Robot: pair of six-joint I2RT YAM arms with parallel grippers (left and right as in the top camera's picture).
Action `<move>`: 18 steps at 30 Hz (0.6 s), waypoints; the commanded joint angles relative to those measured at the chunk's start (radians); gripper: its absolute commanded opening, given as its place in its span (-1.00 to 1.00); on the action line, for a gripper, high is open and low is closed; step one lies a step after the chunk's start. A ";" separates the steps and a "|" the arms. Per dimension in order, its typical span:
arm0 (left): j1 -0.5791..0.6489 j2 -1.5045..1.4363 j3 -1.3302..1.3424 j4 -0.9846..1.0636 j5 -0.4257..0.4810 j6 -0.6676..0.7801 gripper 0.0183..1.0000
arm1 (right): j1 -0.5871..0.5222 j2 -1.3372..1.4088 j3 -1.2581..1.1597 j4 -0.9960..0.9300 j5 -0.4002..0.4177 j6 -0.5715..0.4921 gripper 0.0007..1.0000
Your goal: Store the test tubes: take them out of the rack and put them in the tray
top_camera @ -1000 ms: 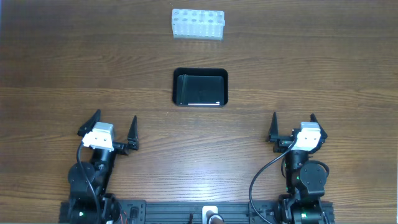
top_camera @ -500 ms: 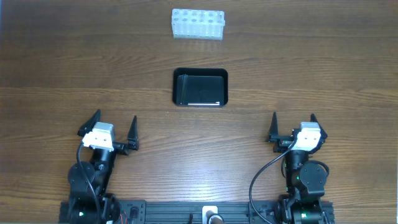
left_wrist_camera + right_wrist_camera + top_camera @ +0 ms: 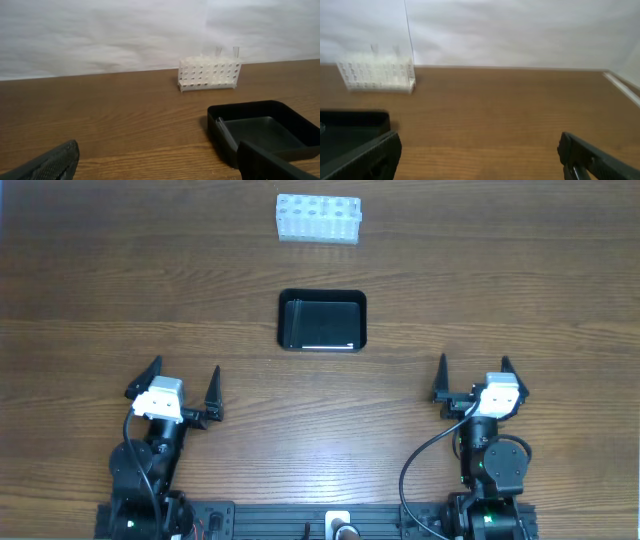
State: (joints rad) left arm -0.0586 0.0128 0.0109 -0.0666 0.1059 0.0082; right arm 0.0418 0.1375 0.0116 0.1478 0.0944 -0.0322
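Your left gripper (image 3: 185, 368) at 7 o'clock and right gripper (image 3: 473, 363) at 5 o'clock are both wide open, holding nothing. White rack (image 3: 318, 219) sits at 12 o'clock with two test tubes (image 3: 235, 51) standing in it. Black tray (image 3: 330, 315) is at centre, well apart from the rack.

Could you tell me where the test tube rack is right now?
In the top view the white rack stands at upper centre, directly beyond the black tray and apart from it.

A lab-style bench: test-tube rack (image 3: 318, 218) on wooden table (image 3: 100, 300), white backdrop (image 3: 100, 30).
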 commanded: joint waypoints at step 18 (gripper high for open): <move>0.005 -0.006 -0.005 -0.001 0.016 0.010 1.00 | 0.142 1.209 0.731 0.228 -0.460 0.106 0.99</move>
State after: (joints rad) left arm -0.0586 0.0116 0.0109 -0.0666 0.1066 0.0082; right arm 0.1104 1.2037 0.6247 0.3798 -0.3004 0.0429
